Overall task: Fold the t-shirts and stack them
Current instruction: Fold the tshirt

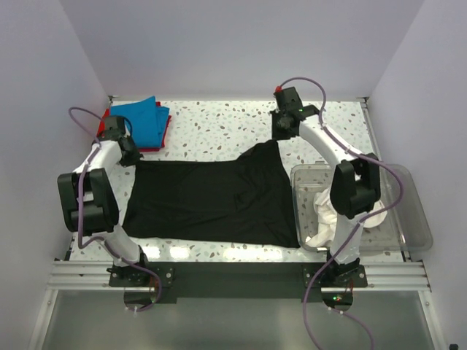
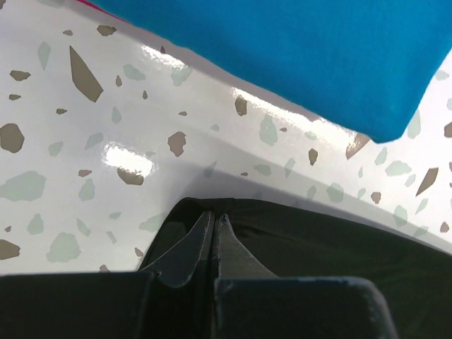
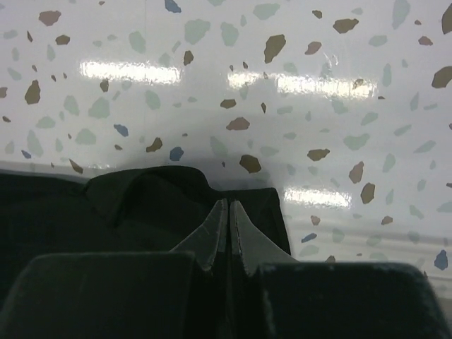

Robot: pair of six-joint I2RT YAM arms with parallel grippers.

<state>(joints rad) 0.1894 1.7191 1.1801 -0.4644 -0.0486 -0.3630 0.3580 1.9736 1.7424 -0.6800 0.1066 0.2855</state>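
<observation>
A black t-shirt [image 1: 211, 197] lies spread flat across the middle of the table. My left gripper [image 1: 132, 155] is shut on its far left corner. In the left wrist view the gripper [image 2: 215, 217] pinches the black cloth [image 2: 318, 247] at its edge. My right gripper [image 1: 281, 135] is shut on the shirt's far right corner. In the right wrist view the gripper [image 3: 230, 205] is closed on the black fabric [image 3: 141, 205]. A folded blue t-shirt [image 1: 142, 120] [image 2: 296, 56] rests on a red t-shirt [image 1: 152, 149] at the back left. White t-shirts [image 1: 325, 215] sit crumpled in the bin.
A clear plastic bin [image 1: 416, 219] stands at the right, close to the black shirt's right edge. White walls close in the speckled table [image 1: 219, 124] on three sides. The arm bases and a metal rail [image 1: 233, 275] run along the near edge.
</observation>
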